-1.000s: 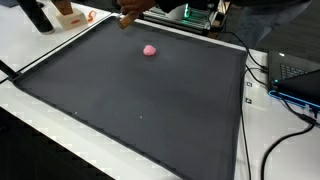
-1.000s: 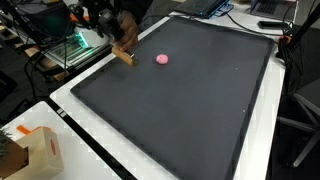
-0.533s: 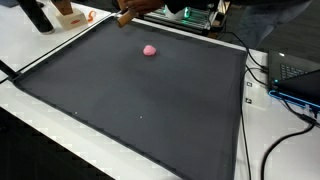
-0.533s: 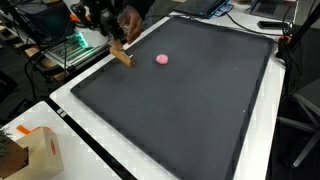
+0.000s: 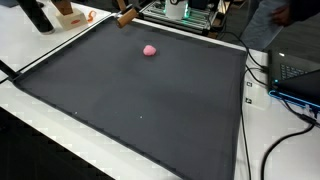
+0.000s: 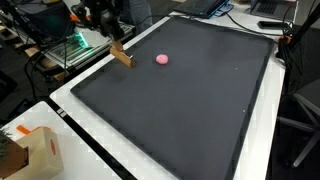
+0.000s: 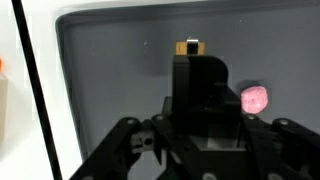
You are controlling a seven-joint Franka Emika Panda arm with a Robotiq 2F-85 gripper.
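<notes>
My gripper (image 6: 116, 44) hangs over the far edge of a black mat (image 6: 190, 110), shut on a tan wooden block (image 6: 121, 55) that points down, tilted, well above the mat. The same block (image 5: 126, 18) shows at the top of an exterior view, where the gripper is mostly cut off. In the wrist view the dark fingers (image 7: 198, 85) close together over the block (image 7: 188, 47). A small pink lump (image 6: 162, 59) lies on the mat a short way from the block; it also appears as the pink lump (image 5: 150, 49) and the pink lump (image 7: 255, 98).
The mat (image 5: 150, 110) covers most of a white table (image 5: 40, 115). A cardboard box (image 6: 35, 150) stands at one corner. A laptop (image 5: 300, 75) and cables (image 5: 270, 140) lie beside the mat. Lit electronics (image 6: 68, 45) sit behind the gripper.
The block has shifted slightly sideways near the mat's edge. A person's hand at the block has pulled away. The pink lump has not moved.
</notes>
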